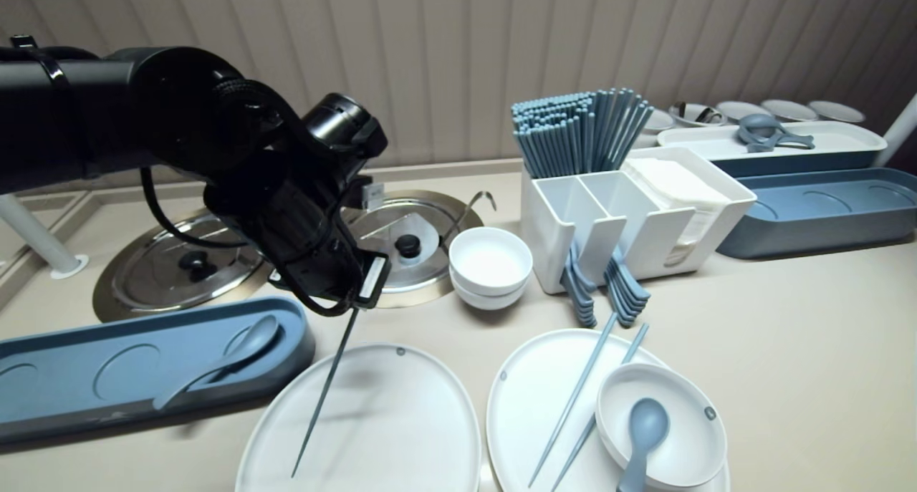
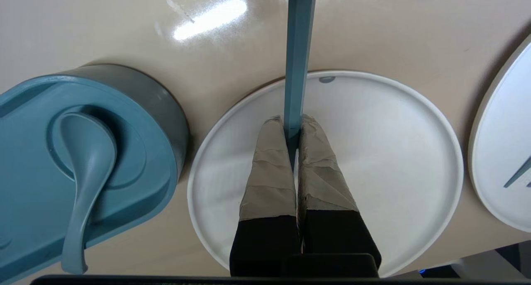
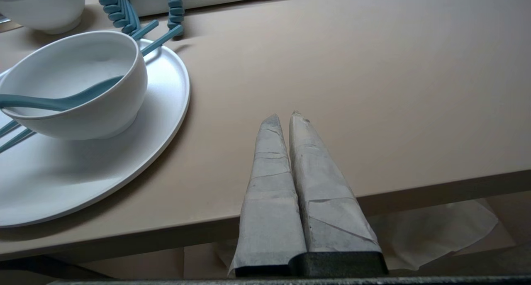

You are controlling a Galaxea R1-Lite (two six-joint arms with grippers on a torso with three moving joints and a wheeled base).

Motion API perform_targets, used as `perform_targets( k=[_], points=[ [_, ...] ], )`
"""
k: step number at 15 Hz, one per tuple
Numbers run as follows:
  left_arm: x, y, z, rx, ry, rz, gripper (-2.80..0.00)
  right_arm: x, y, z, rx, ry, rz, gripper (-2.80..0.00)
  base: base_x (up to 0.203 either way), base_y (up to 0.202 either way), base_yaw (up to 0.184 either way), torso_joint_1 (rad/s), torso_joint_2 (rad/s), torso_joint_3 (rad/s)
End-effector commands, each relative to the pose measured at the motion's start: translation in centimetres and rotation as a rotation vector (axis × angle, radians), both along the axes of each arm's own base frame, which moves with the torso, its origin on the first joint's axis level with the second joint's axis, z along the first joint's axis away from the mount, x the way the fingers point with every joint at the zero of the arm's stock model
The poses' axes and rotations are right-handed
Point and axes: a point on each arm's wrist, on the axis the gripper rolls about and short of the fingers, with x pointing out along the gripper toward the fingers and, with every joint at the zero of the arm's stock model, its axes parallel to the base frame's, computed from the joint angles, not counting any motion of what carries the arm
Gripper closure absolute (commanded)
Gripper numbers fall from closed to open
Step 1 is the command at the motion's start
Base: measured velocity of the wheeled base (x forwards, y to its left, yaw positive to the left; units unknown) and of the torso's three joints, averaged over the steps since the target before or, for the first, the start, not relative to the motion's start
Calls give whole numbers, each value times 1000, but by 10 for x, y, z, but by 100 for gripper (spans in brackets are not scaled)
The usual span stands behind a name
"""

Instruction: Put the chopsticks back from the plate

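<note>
My left gripper (image 1: 356,304) is shut on the top end of a blue-grey chopstick (image 1: 322,399). The stick hangs slanting down over a bare white oval plate (image 1: 401,420), its tip near the plate's front. In the left wrist view the taped fingers (image 2: 269,164) of the left gripper (image 2: 293,121) pinch the chopstick (image 2: 298,57) above that plate (image 2: 394,152). My right gripper (image 3: 283,115) is shut on nothing, low at the table's front edge, beside a second plate (image 3: 124,169) bearing a white bowl (image 3: 83,98).
The second plate (image 1: 530,392) carries two chopsticks (image 1: 573,399) and a bowl (image 1: 680,442) with a spoon (image 1: 641,431). A blue tray (image 1: 71,377) with a spoon (image 1: 229,356) lies left. Stacked bowls (image 1: 491,266), a cutlery caddy (image 1: 609,220) and two pot lids (image 1: 183,263) stand behind.
</note>
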Motion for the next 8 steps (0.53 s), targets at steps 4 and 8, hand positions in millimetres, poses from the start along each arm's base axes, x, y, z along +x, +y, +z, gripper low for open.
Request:
perform_targets(
  k=[4, 8],
  points=[
    [2, 1, 3, -2, -10, 6, 0, 0, 0, 0, 0, -1, 1, 0, 0, 0, 0, 0, 0, 0],
    [-4, 4, 17, -27, -55, -1, 0, 0, 0, 0, 0, -1, 1, 0, 0, 0, 0, 0, 0, 0]
  ],
)
